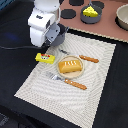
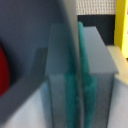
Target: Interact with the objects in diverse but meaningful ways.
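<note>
Two fingers (image 2: 75,90) clamp the saucepan (image 1: 59,34) rim. Risk: thin-edge grip slips, pan tips onto nearby butter block (image 1: 45,58).

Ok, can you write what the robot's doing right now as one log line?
gripper: shut on saucepan rim | butter: on mat beside saucepan | bread: middle of mat
</note>
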